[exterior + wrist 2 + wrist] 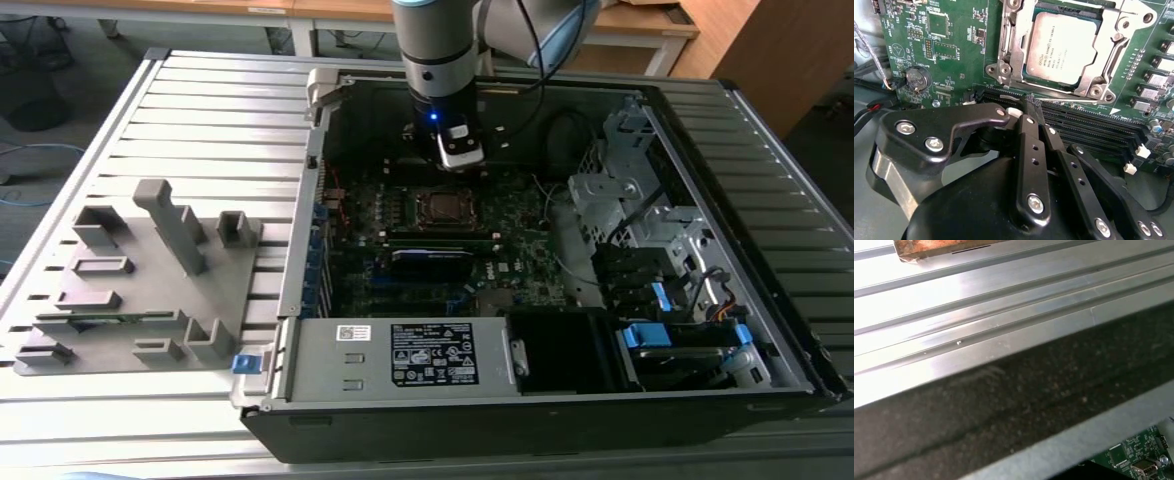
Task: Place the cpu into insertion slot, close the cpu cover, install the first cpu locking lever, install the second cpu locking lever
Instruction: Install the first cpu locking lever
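Grey holder [160, 300] beside open computer case [534, 425] (both on slatted table [200, 100]).

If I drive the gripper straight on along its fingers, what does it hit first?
Most likely the black memory slots just ahead of the gripper, short of the cpu cover. Depth is unclear in the second wrist view, so treat that as a guess.
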`<state>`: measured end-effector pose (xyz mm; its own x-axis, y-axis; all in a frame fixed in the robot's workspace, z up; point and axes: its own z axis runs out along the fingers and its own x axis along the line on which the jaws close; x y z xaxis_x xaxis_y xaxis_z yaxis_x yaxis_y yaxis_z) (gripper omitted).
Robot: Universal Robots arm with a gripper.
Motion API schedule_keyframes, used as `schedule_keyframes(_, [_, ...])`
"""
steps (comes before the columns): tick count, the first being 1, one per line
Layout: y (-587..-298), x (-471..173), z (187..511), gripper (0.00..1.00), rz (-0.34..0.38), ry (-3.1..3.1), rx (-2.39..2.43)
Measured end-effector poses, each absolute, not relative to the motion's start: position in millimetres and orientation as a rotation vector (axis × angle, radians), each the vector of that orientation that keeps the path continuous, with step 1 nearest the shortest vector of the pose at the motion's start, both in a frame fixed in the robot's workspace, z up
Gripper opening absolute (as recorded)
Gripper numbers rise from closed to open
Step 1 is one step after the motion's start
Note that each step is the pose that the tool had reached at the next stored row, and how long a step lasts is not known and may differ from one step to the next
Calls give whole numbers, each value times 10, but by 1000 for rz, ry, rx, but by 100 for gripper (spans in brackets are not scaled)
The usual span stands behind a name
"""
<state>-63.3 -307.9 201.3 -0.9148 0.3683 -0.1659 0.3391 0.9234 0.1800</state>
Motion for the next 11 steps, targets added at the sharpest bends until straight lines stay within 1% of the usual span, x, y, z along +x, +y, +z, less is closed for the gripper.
schedule_keyframes(11, [-3079, -633, 2000, 10, 217, 2869, 534])
